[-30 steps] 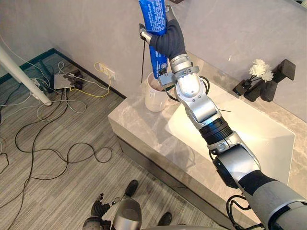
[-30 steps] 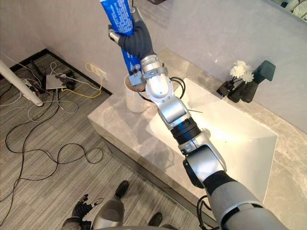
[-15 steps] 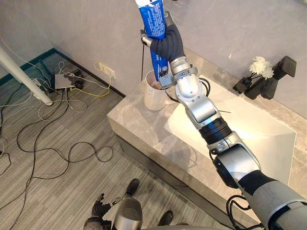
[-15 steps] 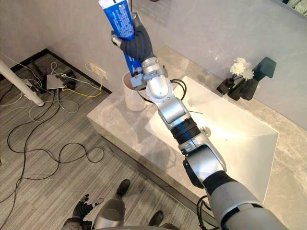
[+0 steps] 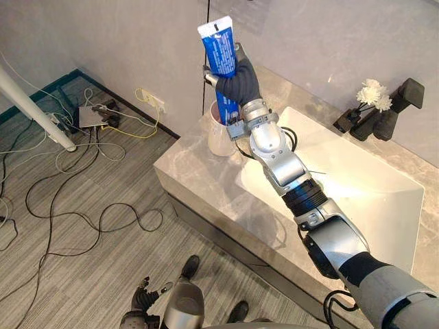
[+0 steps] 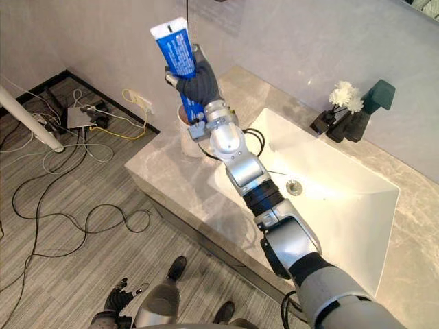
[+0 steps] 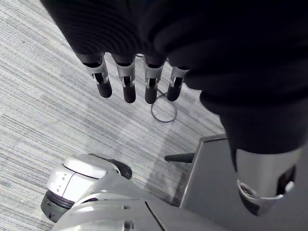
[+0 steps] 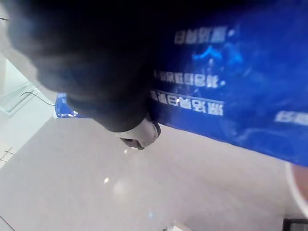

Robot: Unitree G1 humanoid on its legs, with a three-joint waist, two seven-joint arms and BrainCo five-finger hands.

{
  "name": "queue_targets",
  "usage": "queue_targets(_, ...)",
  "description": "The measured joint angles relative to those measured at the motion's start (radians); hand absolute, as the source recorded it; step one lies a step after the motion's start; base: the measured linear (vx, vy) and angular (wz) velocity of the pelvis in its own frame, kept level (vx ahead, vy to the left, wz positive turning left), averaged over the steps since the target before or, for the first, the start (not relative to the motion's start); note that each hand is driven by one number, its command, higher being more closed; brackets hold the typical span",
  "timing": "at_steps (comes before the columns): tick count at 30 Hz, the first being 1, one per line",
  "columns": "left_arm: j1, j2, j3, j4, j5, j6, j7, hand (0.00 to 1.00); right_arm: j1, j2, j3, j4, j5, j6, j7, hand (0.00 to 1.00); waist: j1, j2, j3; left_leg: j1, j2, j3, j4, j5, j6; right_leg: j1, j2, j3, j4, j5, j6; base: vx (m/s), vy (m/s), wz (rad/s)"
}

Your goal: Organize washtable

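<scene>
My right hand [image 5: 236,79] is shut on a blue toothpaste tube [image 5: 218,44], which it holds upright with the flat crimped end on top. The tube's lower end hangs at the mouth of a white cup [image 5: 218,137] that stands on the left end of the grey marble counter [image 5: 199,178]. Up close, the tube [image 8: 231,96] shows against the hand's dark cover in the right wrist view. My left hand [image 7: 130,82] hangs low over the floor with its fingers straight and nothing in them.
A white sink basin [image 5: 357,199] is set into the counter to the right of the cup. A black faucet [image 5: 401,103] and white flowers [image 5: 372,96] stand at the back right. Loose cables [image 5: 82,205] lie and a white pole [image 5: 31,106] stands on the floor at left.
My right hand has come down with the tube toward the cup; the tube's top end is now in the picture. The left hand has not moved.
</scene>
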Motion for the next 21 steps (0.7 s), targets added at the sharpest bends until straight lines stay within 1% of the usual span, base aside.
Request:
queue_targets(8, 0.0, 0.0, 0.0, 0.0, 0.0, 0.0, 0.0, 0.0, 0.029, 0.011, 0.022, 0.0, 0.0, 0.004, 0.004, 1.0, -0.001, 0.0, 0.0, -0.001, -0.002, -0.001, 0.0, 0.005, 0.003, -0.002, 0.0, 0.001, 0.001, 0.0, 0.0, 0.0, 0.0, -0.01)
queue_targets(9, 0.0, 0.0, 0.0, 0.0, 0.0, 0.0, 0.0, 0.0, 0.034, 0.013, 0.027, 0.0, 0.0, 0.006, 0.007, 0.0, -0.001, 0.0, 0.0, -0.001, -0.003, -0.002, 0.0, 0.005, 0.003, -0.002, 0.0, 0.001, 0.001, 0.0, 0.0, 0.0, 0.0, 0.0)
queue_targets(12, 0.0, 0.0, 0.0, 0.0, 0.0, 0.0, 0.0, 0.0, 0.036, 0.015, 0.027, 0.0, 0.0, 0.008, 0.02, 0.0, -0.001, 0.0, 0.0, -0.001, -0.003, -0.002, 0.0, 0.005, 0.003, -0.002, -0.001, 0.0, 0.001, 0.0, 0.0, 0.0, 0.0, 0.0)
queue_targets(21, 0.001, 0.0, 0.0, 0.0, 0.0, 0.001, 0.0, 0.0, 0.06, 0.028, 0.026, 0.0, -0.011, 0.008, 0.019, 0.0, -0.001, -0.001, -0.001, 0.0, -0.002, -0.001, 0.0, 0.006, 0.003, -0.001, -0.001, 0.0, 0.003, 0.0, 0.0, 0.0, 0.0, 0.0)
